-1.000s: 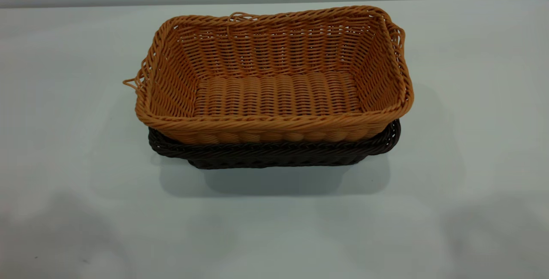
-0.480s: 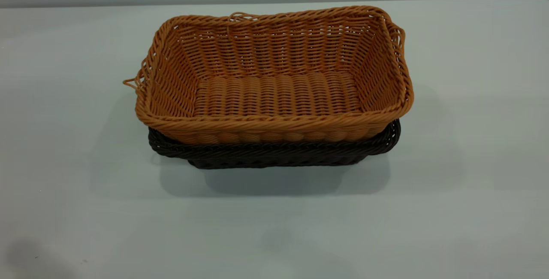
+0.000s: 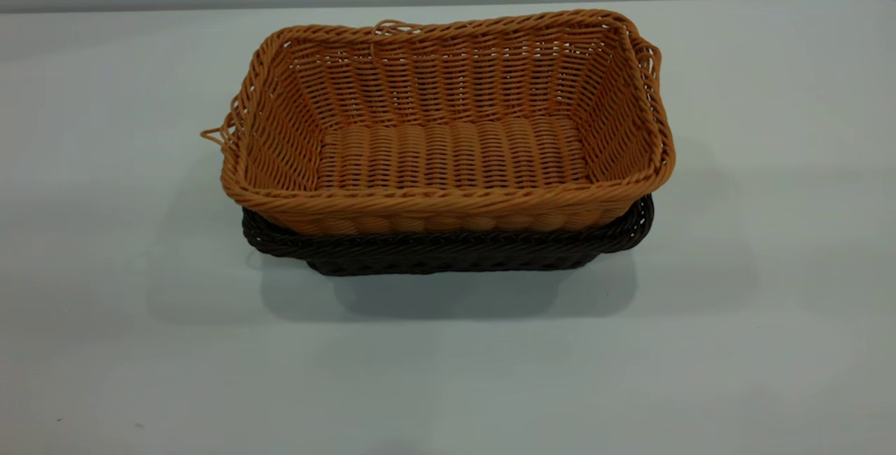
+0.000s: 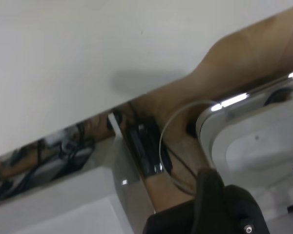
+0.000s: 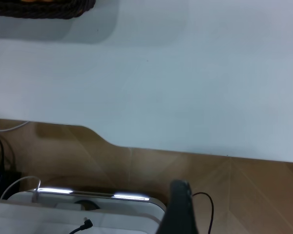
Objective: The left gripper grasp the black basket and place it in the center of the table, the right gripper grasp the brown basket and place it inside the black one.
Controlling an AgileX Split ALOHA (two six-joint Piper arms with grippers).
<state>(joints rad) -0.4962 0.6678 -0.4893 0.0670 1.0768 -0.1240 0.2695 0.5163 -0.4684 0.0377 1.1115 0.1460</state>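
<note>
Big white table [image 3: 770,161] takes up pretty much everything, and smack in the middle sits the brown basket [image 3: 448,154], already nested inside the black basket [image 3: 448,253]. Only the dark rim and a strip of its front wall peek out underneath, so to me the job looks basically done.

Both look like light, stiff wicker with flared sides. I'd guess they weigh next to nothing and would skid on that smooth top if nudged. The weave gives plenty of bite, so if either needed another grab, I'd pinch the braided rim on a long side or near one of the little loop handles, not the sloped wall.

Neither arm is anywhere near the stack. The left gripper [image 4: 219,207] shows only as a dark bit out past the table edge, and the right gripper [image 5: 181,207] shows as one dark finger, also off the edge. Can't tell whether either is open or closed, but neither holds anything I can see.
</note>
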